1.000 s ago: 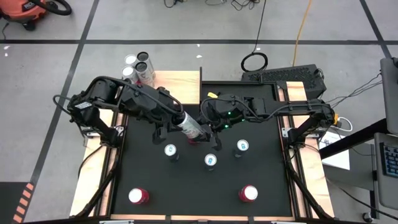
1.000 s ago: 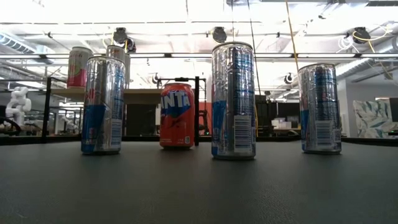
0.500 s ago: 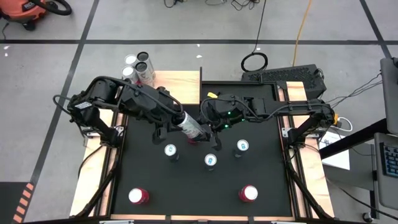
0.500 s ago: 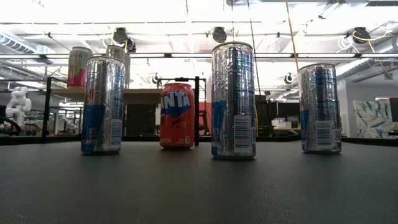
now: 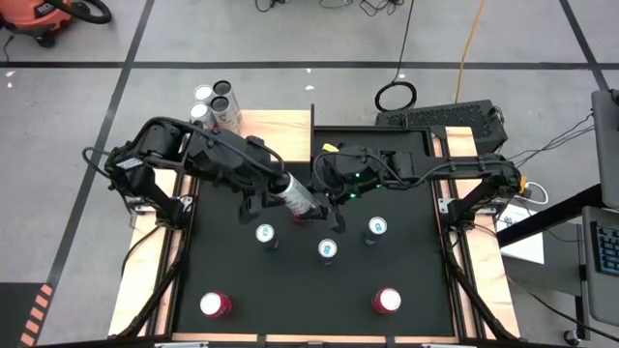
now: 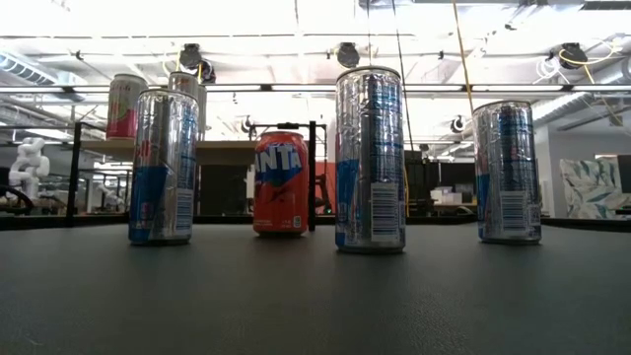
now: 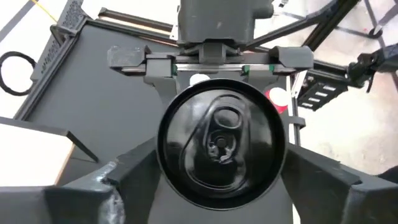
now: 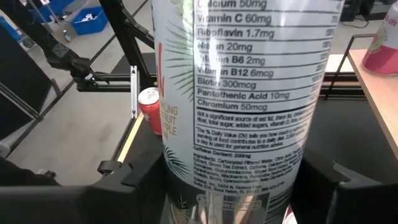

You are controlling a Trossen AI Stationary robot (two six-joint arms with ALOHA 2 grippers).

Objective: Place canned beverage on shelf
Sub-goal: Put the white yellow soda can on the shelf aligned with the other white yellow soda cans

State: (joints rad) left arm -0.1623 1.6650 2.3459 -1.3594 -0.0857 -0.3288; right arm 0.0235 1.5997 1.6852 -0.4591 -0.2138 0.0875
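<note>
A tall white can with a black lid [image 5: 293,198] [image 7: 221,146] hangs tilted above the black mat [image 5: 406,271], between my two grippers. My right gripper [image 5: 324,196] [image 8: 230,186] is shut on the can, whose printed side [image 8: 242,112] fills the right wrist view. My left gripper [image 5: 279,188] [image 7: 221,177] is open, its fingers close on either side of the can's lid end. The pale wood shelf [image 5: 276,128] [image 6: 227,146] stands at the far left with four cans [image 5: 218,104] on its left end. The low view shows neither gripper. My right gripper pinches the can's printed wall [image 8: 186,180] between its two fingers, away from the lid end. The fingers come roughly level from the table's right and lie across the can. The can is lifted clear of the mat, tilted, with its lid toward my left arm.
Three silver-blue cans [image 5: 265,234] [image 5: 328,249] [image 5: 376,227] stand mid-table. Two red cans [image 5: 215,305] [image 5: 387,301] stand near the front edge. An orange can [image 6: 281,182] stands below the grippers.
</note>
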